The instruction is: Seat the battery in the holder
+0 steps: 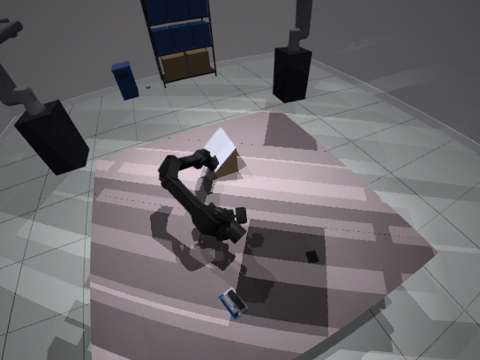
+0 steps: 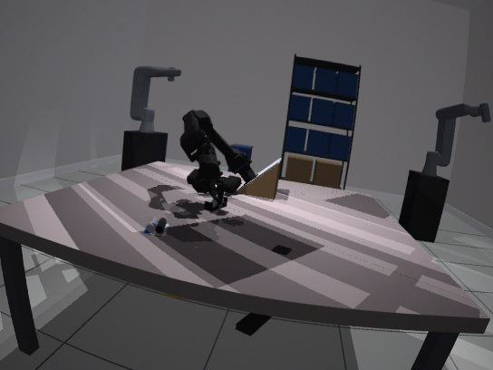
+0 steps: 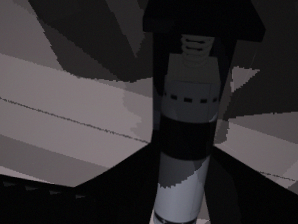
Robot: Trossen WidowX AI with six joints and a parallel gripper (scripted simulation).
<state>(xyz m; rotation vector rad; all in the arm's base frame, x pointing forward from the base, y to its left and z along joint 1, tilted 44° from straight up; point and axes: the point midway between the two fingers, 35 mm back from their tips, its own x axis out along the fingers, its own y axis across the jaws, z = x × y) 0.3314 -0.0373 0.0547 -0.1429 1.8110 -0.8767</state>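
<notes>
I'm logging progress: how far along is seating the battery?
Already done, it seems: the white-and-grey, black-banded cylindrical battery is lined up with the black holder, its end by the coiled metal spring.
In hand: the end effector grips it.
Left: confirming it is flat under the lip, which I can't see, then release.

2 pedestals (image 1: 291, 77) (image 2: 145, 147) flank the rack (image 1: 190, 77) (image 2: 326, 63) behind the table (image 1: 146, 309) (image 2: 362, 267).

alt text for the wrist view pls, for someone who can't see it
A pale battery with a black band is held between the gripper's dark fingers, its far end at or over a dark holder with a coiled spring. Whether it is seated cannot be told. Light and shadow stripe the tabletop behind.
</notes>
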